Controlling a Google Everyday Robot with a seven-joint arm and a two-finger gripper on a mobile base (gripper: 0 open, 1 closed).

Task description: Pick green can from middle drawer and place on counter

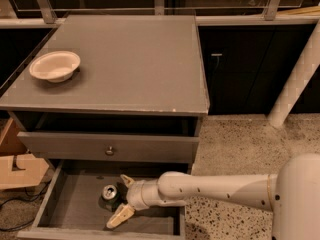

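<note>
The green can [108, 193] stands upright on the floor of the open middle drawer [75, 211], silver top and pull tab facing up. My gripper [117, 201] reaches into the drawer from the right on a white arm. It is open, with one pale finger behind the can and the other in front of it, so the can's right side sits between the fingertips. I cannot tell whether they touch it. The grey counter [130, 59] lies above, at the top of the cabinet.
A white bowl [55, 65] sits on the counter's left side. A partly open grey drawer with a small round knob [109, 150] overhangs the middle drawer. A wooden box [17, 166] stands left of the cabinet. Speckled floor and a white pipe [297, 79] are to the right.
</note>
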